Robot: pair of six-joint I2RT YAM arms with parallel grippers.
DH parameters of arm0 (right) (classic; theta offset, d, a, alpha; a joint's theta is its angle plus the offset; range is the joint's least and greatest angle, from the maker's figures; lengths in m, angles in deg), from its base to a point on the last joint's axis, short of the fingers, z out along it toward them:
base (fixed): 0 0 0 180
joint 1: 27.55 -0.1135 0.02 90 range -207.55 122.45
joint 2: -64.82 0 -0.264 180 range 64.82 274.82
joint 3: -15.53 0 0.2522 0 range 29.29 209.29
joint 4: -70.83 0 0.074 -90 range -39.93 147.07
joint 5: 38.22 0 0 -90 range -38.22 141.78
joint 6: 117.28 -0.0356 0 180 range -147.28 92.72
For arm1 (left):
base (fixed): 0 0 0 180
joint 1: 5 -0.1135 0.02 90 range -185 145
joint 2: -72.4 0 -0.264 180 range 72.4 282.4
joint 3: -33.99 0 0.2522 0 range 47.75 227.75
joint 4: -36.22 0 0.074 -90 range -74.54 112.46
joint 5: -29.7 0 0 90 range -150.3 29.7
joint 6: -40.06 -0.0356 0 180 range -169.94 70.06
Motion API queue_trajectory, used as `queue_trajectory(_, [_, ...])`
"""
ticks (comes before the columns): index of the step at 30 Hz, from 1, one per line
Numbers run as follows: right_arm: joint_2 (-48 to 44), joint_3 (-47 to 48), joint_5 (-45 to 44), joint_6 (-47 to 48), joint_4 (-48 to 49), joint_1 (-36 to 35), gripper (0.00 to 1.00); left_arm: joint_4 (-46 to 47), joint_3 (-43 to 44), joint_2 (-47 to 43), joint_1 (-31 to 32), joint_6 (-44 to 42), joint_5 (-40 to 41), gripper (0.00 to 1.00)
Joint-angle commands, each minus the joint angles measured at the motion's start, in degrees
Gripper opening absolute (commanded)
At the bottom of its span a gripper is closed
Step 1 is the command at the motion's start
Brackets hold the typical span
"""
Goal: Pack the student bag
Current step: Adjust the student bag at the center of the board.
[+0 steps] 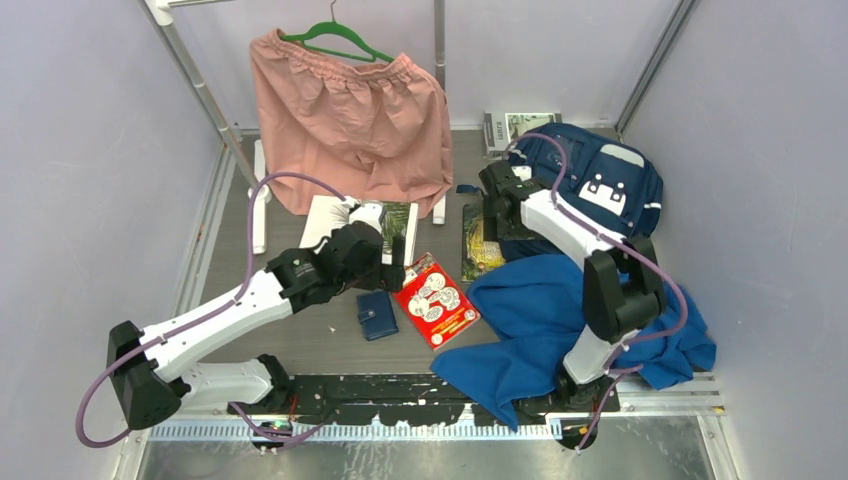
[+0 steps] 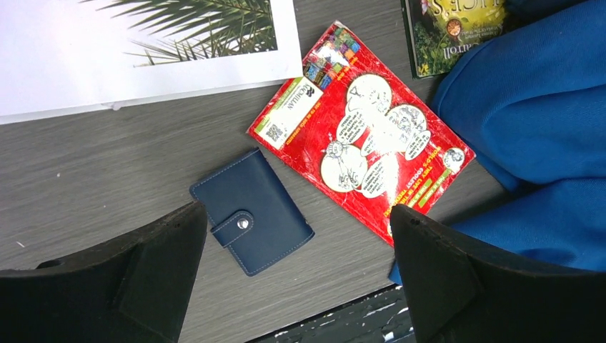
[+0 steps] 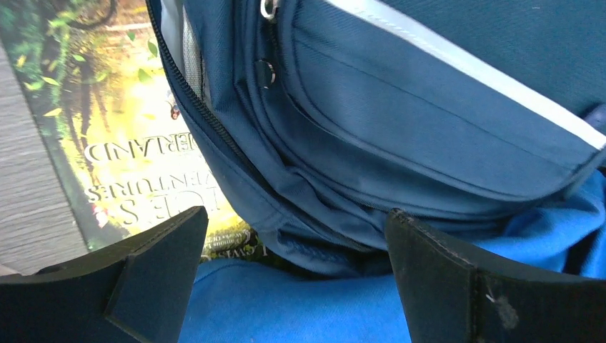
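Grey desk [image 1: 330,345] holds the student bag [image 1: 600,185] up at two o'clock, slumped on a green book [image 3: 107,143] and a blue cloth [image 1: 540,310], and since the left jaws and right jaws both gape empty, the right jaws could pinch cloth instead of the bag's floppy mouth.

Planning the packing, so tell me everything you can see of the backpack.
The student bag is navy fabric with thin white stripes and a grey front panel, lying far right on the table. Its zip looks partly open, lining showing. Its edge overlaps a green-covered book and meets the royal-blue cloth. The open right gripper hovers over that edge.
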Motion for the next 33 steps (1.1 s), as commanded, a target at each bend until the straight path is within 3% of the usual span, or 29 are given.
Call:
queue_trajectory(1, [4.68, 1.9, 3.19, 3.68, 2.12, 0.01, 1.0, 2.89, -1.24, -1.57, 0.0, 3.21, -0.88, 0.99])
queue_trajectory(6, [10.82, 2.31, -3.47, 1.56, 2.03, 0.77, 0.96, 5.9, -3.51, -1.78, 0.0, 4.28, -4.64, 0.99])
queue_trajectory(10, [1.79, -3.51, -4.72, -1.25, 5.31, 0.98, 0.41, 6.36, -4.37, -1.36, 0.0, 4.45, -6.2, 0.98])
queue_trajectory(12, [-3.55, -3.93, -4.38, -1.77, 4.13, 0.94, 0.06, 7.44, -4.89, -1.19, 0.0, 4.38, -7.01, 0.98])
queue_trajectory(13, [-5.97, -3.44, -4.04, -2.09, 2.83, 0.95, 0.01, 8.0, -4.86, -0.8, 0.0, 4.17, -7.65, 0.98])
queue_trajectory(18, [-17.69, 1.98, 0.79, 0.41, -2.43, 0.76, 0.01, 13.12, -1.28, 4.04, 0.28, 1.83, -13.89, 0.97])
queue_trajectory(23, [-26.15, 8.75, -2.84, 1.92, -6.39, 0.69, 0.01, 31.15, 0.68, 12.98, 1.84, 1.78, -21.41, 0.97])
queue_trajectory(28, [-37.06, 5.01, -7.83, 2.42, -3.82, 0.79, 0.01, 40.9, 9.59, 28.08, 2.11, 3.95, -30.22, 0.96])
queue_trajectory(33, [-40.41, 3.26, -10.76, 1.66, -10.18, 0.98, 0.01, 49.7, 15.93, 41.04, 2.44, 8.76, -34.89, 0.95])
